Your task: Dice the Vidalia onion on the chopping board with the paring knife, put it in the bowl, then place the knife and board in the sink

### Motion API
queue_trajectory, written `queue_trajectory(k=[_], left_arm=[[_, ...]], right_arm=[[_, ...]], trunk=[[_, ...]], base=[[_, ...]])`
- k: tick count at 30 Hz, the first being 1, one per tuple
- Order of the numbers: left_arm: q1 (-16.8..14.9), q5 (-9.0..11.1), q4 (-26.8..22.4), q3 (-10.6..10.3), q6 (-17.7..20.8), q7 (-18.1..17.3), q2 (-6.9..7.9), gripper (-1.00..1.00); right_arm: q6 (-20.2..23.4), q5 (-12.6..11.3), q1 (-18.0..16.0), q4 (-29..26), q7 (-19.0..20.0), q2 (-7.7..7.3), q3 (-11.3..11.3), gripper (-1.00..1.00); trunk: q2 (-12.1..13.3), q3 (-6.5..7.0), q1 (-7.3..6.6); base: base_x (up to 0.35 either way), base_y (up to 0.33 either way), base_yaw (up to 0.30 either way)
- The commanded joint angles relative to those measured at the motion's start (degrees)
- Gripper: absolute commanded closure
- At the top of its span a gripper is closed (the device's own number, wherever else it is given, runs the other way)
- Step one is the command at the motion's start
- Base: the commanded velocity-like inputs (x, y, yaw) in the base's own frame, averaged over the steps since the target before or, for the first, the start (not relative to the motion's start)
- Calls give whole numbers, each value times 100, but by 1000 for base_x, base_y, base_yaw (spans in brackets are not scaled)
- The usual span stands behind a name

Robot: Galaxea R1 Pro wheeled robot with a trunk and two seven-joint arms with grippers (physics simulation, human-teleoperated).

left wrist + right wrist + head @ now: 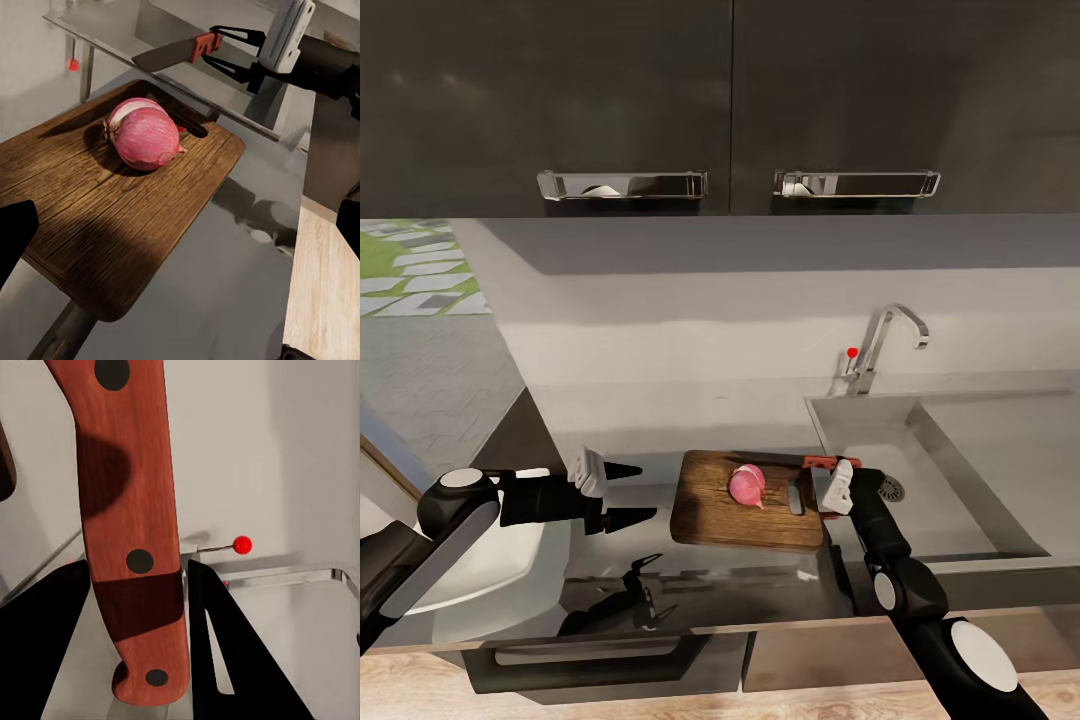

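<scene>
One Vidalia onion (748,485) (cut in two halves) sits on one chopping board (745,515); right gripper (828,480) pinches one paring knife (174,53), left gripper (632,492) spread beside board.

Vidalia onion (145,136) on chopping board (105,217)

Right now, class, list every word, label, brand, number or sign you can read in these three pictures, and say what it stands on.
There is no readable text in any of the views.
The paring knife handle bears only three dark rivets, no brand.
The tap carries a plain red dot, not a letter or number.
The chopping board, Vidalia onion and upper cabinets are unmarked.
</scene>
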Motion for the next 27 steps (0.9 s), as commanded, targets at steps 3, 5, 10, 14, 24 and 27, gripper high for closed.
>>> queue_trajectory(k=[3, 5, 10, 14, 24, 27], left_arm=[[-8, 53, -2, -9, 44, 11, 5, -100], [-8, 52, -1, -9, 44, 11, 5, -100], [-8, 51, -2, -9, 44, 11, 5, -100], [-8, 53, 0, -9, 44, 11, 5, -100], [-8, 53, 1, -15, 44, 11, 5, -100], [-8, 51, 0, -17, 44, 11, 5, -100]], right_arm=[[56, 61, -5, -2, -25, -6, 21, 100], [52, 59, -5, -2, -25, -5, 20, 100], [49, 61, -5, -2, -25, -3, 25, 100], [49, 64, -5, -2, -25, 0, 31, 100], [49, 64, -5, -2, -26, 1, 37, 100], [48, 62, -5, -2, -25, 1, 40, 100]], trunk=[[-9, -9, 2], [-9, -9, 2], [-9, -9, 2], [-9, -9, 2], [-9, -9, 2], [-9, -9, 2]], base=[[0, 0, 0], [0, 0, 0], [0, 0, 0], [0, 0, 0], [0, 0, 0], [0, 0, 0]])
